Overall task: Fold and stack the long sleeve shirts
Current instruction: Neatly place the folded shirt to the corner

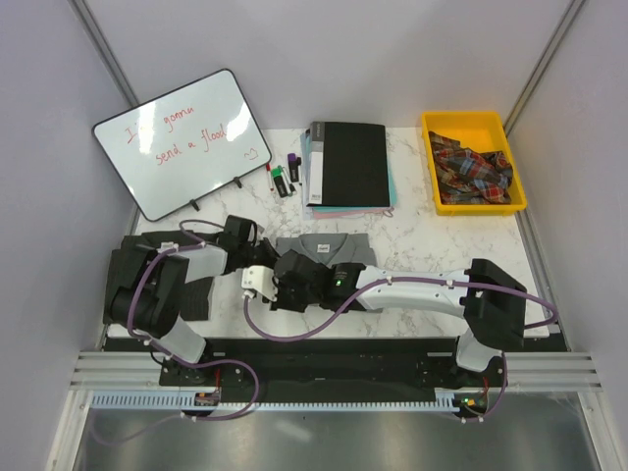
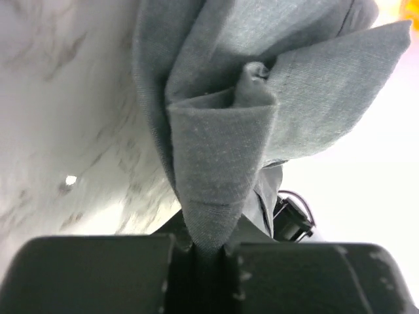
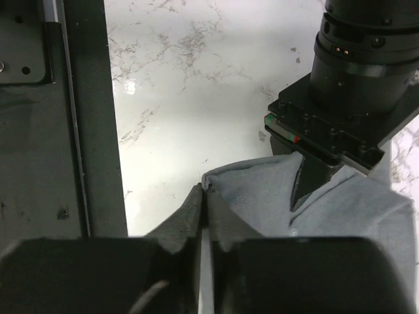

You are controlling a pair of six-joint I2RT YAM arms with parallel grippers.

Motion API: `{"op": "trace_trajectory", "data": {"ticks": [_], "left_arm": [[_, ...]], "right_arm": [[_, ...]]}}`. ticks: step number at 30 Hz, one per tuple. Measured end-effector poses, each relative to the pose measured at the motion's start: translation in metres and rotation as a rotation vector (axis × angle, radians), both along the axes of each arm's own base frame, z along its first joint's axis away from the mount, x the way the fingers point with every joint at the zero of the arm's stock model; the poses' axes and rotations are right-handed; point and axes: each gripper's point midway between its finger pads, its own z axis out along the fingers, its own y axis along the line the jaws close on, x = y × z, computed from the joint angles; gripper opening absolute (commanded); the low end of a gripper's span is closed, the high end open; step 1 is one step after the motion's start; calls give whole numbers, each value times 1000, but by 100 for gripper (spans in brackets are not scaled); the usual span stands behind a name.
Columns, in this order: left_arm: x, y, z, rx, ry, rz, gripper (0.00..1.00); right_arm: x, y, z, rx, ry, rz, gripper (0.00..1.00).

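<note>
1. On the top camera I see the grey shirt [image 1: 334, 250] lying on the marble bench [image 1: 422, 245]. It is near the middle, just in front of the black book [image 1: 348, 162], and its collar points to the far side.
2. The left end effector [image 2: 203, 261] is closed narrow on a fold of this shirt. On its wrist camera the grey cloth comes out from between the two fingers as a bunched, doubled fold, with the pale bench behind it.
3. The right end effector [image 3: 204, 219] is also closed narrow. It pinches an edge of the same grey cloth between its fingertips.
4. On the right wrist camera the left end effector comes in from the upper right. Its tips go into the cloth near the place where the right one grips, so both hold the same part of the shirt.
5. On the top camera the two arms meet over the near left part of the shirt. The dark parts overlap there, so I cannot tell exactly how much cloth is lifted from the bench. It seems to be only that near left part.
6. A whiteboard [image 1: 186, 142] with red writing is at the far left. Some markers [image 1: 282, 177] lie between it and the book.
7. A yellow bin [image 1: 437, 162] stands at the far right, with a checked cloth [image 1: 476, 169] inside. All of these are well apart from both end effectors.
</note>
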Motion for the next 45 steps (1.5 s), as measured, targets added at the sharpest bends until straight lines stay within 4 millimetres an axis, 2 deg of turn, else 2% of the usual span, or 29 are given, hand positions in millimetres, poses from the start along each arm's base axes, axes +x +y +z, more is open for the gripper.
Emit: {"op": "trace_trajectory", "data": {"ticks": [3, 4, 6, 7, 8, 12, 16, 19, 25, 28, 31, 35, 41, 45], "left_arm": [[-2, 5, 5, 46, -9, -45, 2], [0, 8, 10, 75, -23, -71, 2], [8, 13, 24, 125, -82, -117, 2], [12, 17, 34, 152, -122, -144, 2], [18, 23, 45, 183, -164, -171, 2], [33, 49, 72, 299, -276, -245, 2], [38, 86, 81, 440, -312, -311, 2], [33, 111, 85, 537, -303, -369, 2], [21, 152, 88, 725, -308, -512, 2], [10, 178, 94, 802, -316, -547, 2], [-1, 200, 110, 857, -342, -543, 2], [-13, 217, 134, 888, -369, -522, 2], [-13, 227, 174, 930, -445, -498, 2], [-11, 236, 191, 955, -472, -477, 2]], "right_arm": [[-2, 4, 6, 17, 15, 0, 48], [-3, 6, 8, 23, 20, 0, 59], [-3, 5, 12, 24, 30, -6, 72], [-3, 5, 15, 27, 37, -13, 93], [-3, 3, 18, 30, 45, -18, 98], [5, -9, 38, 59, 48, -55, 98], [18, -20, 65, 110, 27, -104, 98], [32, -28, 74, 123, 20, -150, 98], [59, -48, 73, 101, 15, -238, 98], [60, -52, 77, 105, 11, -244, 98], [59, -53, 82, 113, 8, -243, 98], [59, -54, 83, 116, 6, -243, 98], [59, -55, 83, 110, 6, -243, 98], [59, -55, 83, 110, 5, -244, 98]]}}
